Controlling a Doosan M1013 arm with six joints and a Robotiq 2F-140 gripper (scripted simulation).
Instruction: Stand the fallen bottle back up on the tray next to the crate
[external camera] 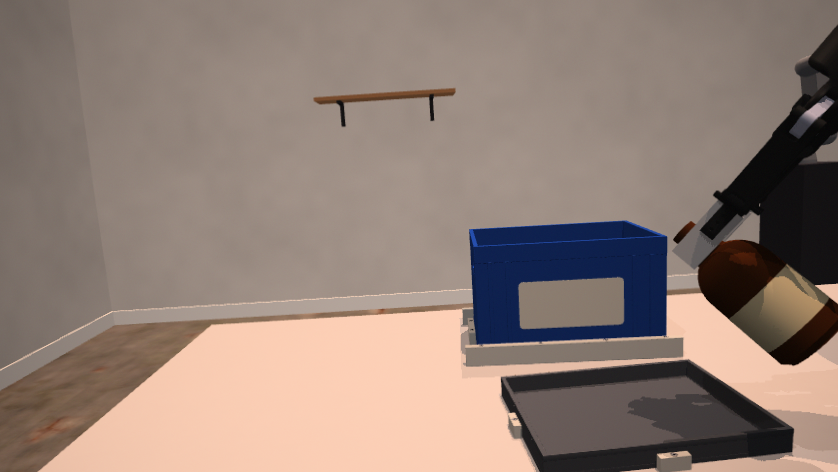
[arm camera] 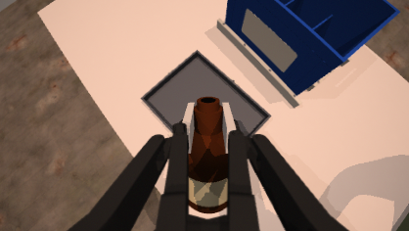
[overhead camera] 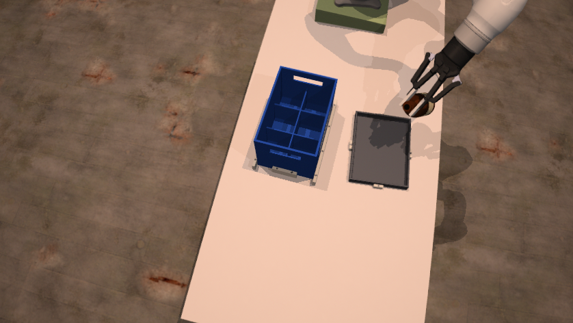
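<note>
My gripper (overhead camera: 419, 99) is shut on the brown bottle (overhead camera: 416, 103) with a cream label and holds it in the air, tilted, neck pointing toward the tray. In the side view the bottle (external camera: 762, 296) hangs above the far right side of the dark grey tray (external camera: 642, 414), with my fingers (external camera: 706, 234) on its neck. In the wrist view the bottle (arm camera: 207, 152) sits between my fingers, and the tray (arm camera: 204, 93) lies beyond its mouth. The tray (overhead camera: 379, 149) is empty.
The blue crate (overhead camera: 295, 122) with its dividers stands on a pale base left of the tray; it also shows in the side view (external camera: 567, 281) and the wrist view (arm camera: 308, 36). A green block (overhead camera: 353, 15) sits at the table's far end. The table's right edge runs close beside the tray.
</note>
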